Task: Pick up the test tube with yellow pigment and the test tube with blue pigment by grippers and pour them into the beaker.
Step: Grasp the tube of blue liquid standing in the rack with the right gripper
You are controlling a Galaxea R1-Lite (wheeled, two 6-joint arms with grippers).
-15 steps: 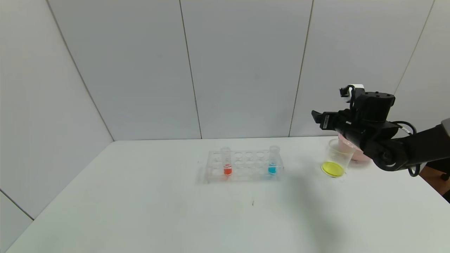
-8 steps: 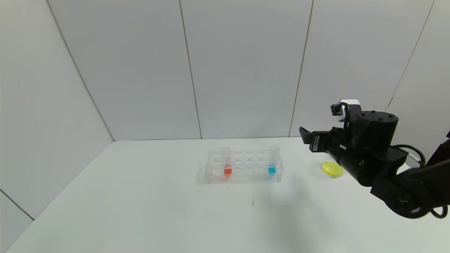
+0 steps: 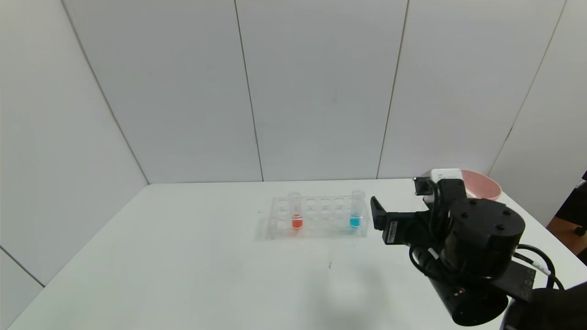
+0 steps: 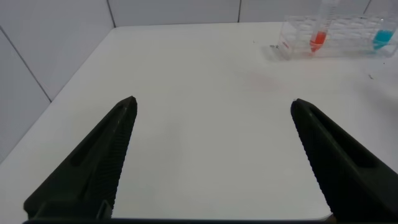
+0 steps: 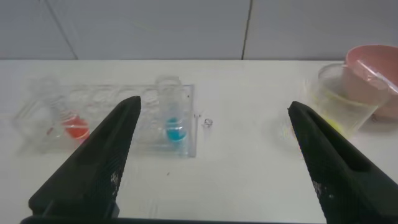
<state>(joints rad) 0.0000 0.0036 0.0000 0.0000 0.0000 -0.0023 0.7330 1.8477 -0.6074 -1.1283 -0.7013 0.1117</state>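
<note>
Four pale wall panels point(image 3: 316, 87) behind, ruled by thin dark seams, meeting a bare white table point(image 3: 183, 266) in a straight line. Near the table's middle, a clear tube rack point(image 3: 318, 217), taken as landmark. Just right of the rack and nearer the camera, hovering above the table: right gripper point(image 5: 211, 155), jaws spread wide, nothing held, pointed at the rack. Well off to the rack's left, low over bare tabletop: left gripper point(image 4: 211, 155), jaws likewise wide apart and empty. Farther right of the rack, a pink bowl point(image 3: 481, 185) at the back edge. Between bowl and rack in the right wrist view: the beaker point(image 5: 345, 102), clear, yellow liquid inside, touching or just beside the bowl. Upright at the rack's right end: the test tube with blue pigment point(image 3: 356, 211). Upright toward its left end: a red-liquid tube point(image 3: 296, 211).
</note>
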